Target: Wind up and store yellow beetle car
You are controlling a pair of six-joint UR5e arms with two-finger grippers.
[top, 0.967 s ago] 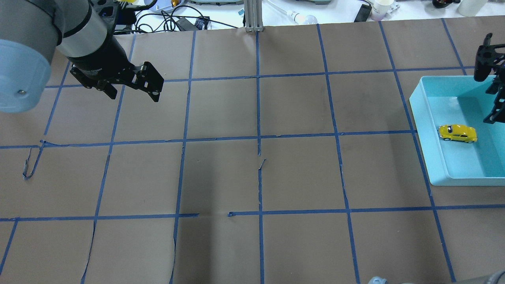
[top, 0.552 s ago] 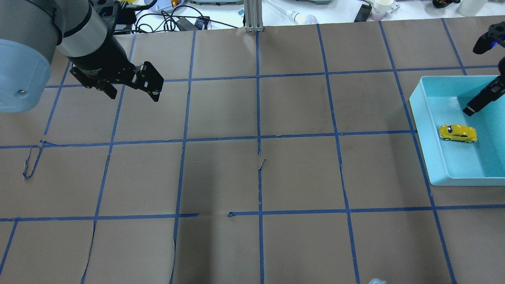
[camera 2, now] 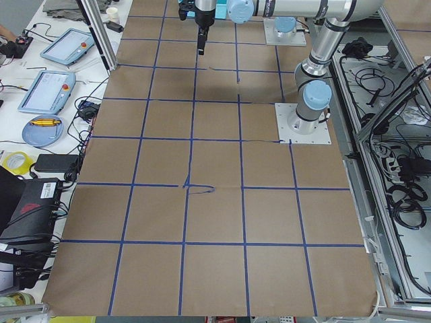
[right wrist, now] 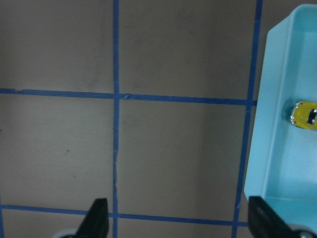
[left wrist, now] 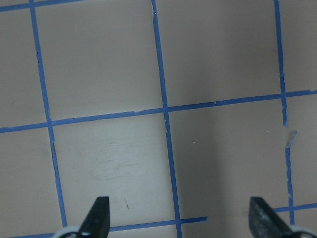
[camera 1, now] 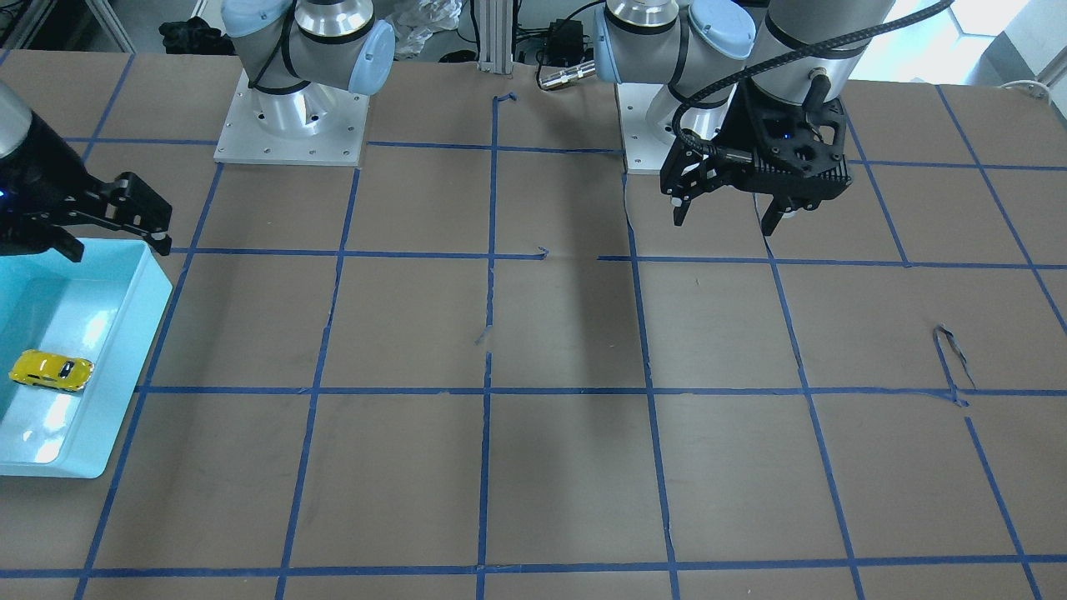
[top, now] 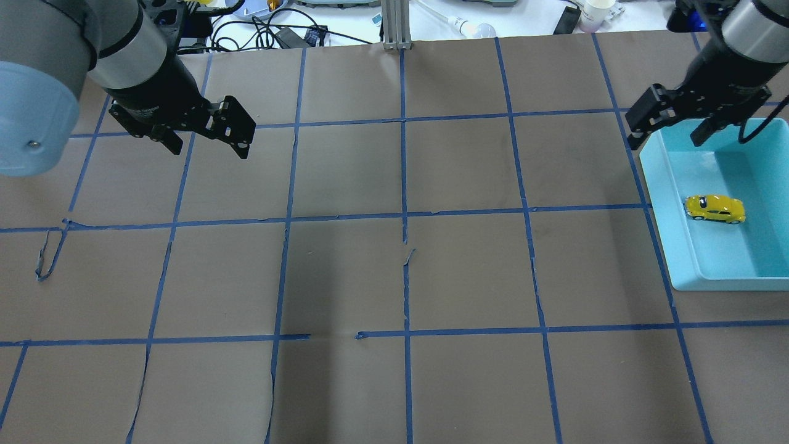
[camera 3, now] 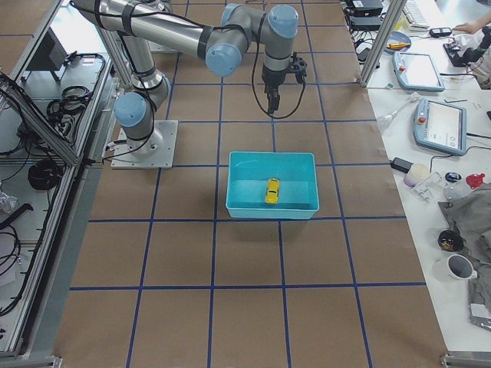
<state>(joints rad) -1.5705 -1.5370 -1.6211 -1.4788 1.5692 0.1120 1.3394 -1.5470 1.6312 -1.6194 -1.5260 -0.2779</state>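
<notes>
The yellow beetle car (top: 715, 208) rests on its wheels inside the light blue tray (top: 654, 185) at the table's right side. It also shows in the front view (camera 1: 52, 370), the right side view (camera 3: 271, 191) and the right wrist view (right wrist: 307, 115). My right gripper (top: 669, 134) is open and empty, raised over the tray's far left corner, apart from the car; it also shows in the front view (camera 1: 117, 243). My left gripper (top: 209, 147) is open and empty above the table's far left part; it also shows in the front view (camera 1: 722, 222).
The table is brown paper with a blue tape grid. A loose curl of tape (top: 46, 256) lies at the left. Cables, a cup (top: 596, 12) and other clutter sit beyond the far edge. A metal post (top: 394, 24) stands at the far middle.
My right gripper has risen higher above the tray and moved left, from above and beside the car to over the tray's far left corner. The car and my left arm have not moved.
</notes>
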